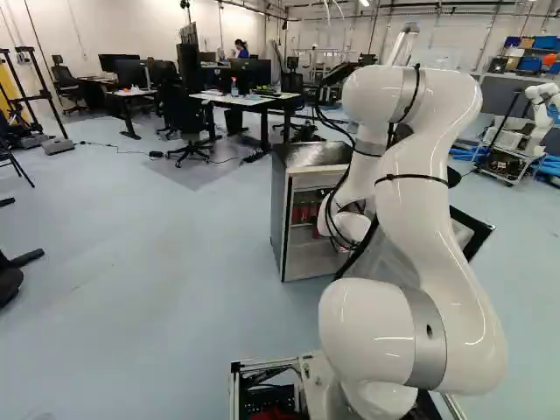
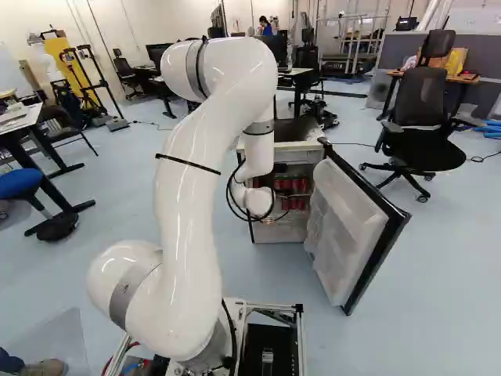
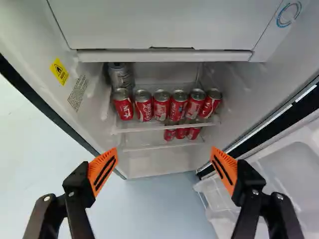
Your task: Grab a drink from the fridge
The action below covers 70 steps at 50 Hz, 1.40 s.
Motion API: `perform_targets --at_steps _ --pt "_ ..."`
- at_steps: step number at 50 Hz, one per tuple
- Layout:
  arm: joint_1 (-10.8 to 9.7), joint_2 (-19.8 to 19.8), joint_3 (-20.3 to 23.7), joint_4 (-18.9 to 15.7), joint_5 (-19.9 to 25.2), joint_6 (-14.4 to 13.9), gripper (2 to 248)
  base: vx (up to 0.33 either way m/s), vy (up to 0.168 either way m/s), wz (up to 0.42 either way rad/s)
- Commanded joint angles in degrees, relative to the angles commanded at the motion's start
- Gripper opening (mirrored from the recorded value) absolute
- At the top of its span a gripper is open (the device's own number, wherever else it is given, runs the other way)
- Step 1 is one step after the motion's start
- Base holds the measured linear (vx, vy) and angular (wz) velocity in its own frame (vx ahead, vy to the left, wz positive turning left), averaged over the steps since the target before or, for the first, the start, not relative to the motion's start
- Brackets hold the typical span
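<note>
Fridge [image 1: 278, 210] with open door [image 2: 352, 227], its white plastic lining smooth and boxy, on a pale blue floor [image 1: 157, 289] in a room with desks [image 1: 229, 98] and a black chair [image 2: 423, 98]. Cylindrical red metal cans [image 3: 161, 105] line its upper shelf [image 3: 167, 127], a silver can [image 3: 121, 77] behind, with further red cans [image 3: 181, 133] below. Pincer [image 3: 164, 151] released, its orange pads [image 3: 103, 172] ribbed and wide apart, cans beyond.

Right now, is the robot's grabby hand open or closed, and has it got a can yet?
Gripper: open, its two orange pads wide apart, holding nothing; the red cans are on the fridge shelves.
</note>
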Motion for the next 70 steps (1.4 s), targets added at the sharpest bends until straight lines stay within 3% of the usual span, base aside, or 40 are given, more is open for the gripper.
perform_targets --at_steps 28,70 --pt "0.0 -5.5 -3.1 0.0 1.6 0.0 247 0.0 0.0 0.0" --pt "0.0 -13.5 -8.1 0.0 13.8 0.0 247 0.0 0.0 0.0"
